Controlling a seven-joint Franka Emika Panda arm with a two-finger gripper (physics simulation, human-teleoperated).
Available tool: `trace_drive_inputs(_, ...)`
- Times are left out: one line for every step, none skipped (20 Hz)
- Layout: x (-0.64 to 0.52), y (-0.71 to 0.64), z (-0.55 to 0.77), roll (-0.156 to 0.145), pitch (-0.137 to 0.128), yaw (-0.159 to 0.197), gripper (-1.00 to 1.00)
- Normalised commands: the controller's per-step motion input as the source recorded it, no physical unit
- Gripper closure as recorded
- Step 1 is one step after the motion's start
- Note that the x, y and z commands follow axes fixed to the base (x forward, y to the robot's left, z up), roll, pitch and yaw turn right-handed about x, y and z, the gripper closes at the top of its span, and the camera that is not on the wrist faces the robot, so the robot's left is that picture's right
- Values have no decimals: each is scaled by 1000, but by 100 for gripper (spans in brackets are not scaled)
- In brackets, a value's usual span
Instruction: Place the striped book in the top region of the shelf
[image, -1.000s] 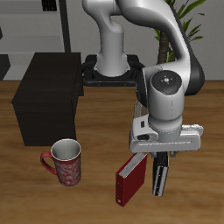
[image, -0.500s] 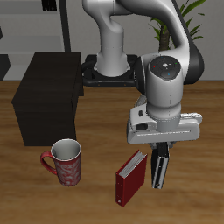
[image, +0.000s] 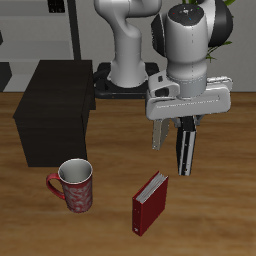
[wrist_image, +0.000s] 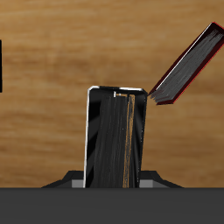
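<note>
Jaws (image: 186, 150) clenched on the striped book (image: 186, 150), which hangs upright below them, clear of the tabletop (image: 220, 215). In the wrist view the book (wrist_image: 116, 136) fills the space straight ahead: dark, faintly lined page edges, white rim along the cover, thin flat slab. The shelf (image: 52, 110) sits well off to one side of the jaws, a plain boxy dark brown-black unit with solid sides and a flat top.

Step in hand looks like carrying the book over. Best to keep height so the lower edge clears the shelf's top edge, travel sideways, then lower gently.

The dark-red book (image: 151, 202) stands tilted on the tabletop below the jaws, matte cover. A glossy red patterned mug (image: 74, 185) sits lower, between book and shelf; pass above it.
</note>
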Motion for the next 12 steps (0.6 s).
trace_drive_inputs(0,0,0,0,0,0,100)
trace_drive_inputs(0,0,0,0,0,0,100)
trace_drive_inputs(-1058,-789,1611,19,-187,-67,100)
trace_drive_inputs(-560,-651,843,-78,-149,10,100)
trace_drive_inputs(-209,-376,374,-11,-33,-27,100)
trace_drive_inputs(-366,-481,465,-39,-37,-57,100)
trace_drive_inputs(-302,-331,364,-17,-73,-6,100)
trace_drive_inputs(-523,-561,527,-9,-76,-11,100)
trace_drive_inputs(-453,-516,424,-46,-30,-139,100)
trace_drive_inputs(-530,-320,380,-9,-89,1,100)
trace_drive_inputs(-456,-515,378,-20,-39,-37,100)
trace_drive_inputs(-589,-421,315,-63,-17,-27,100)
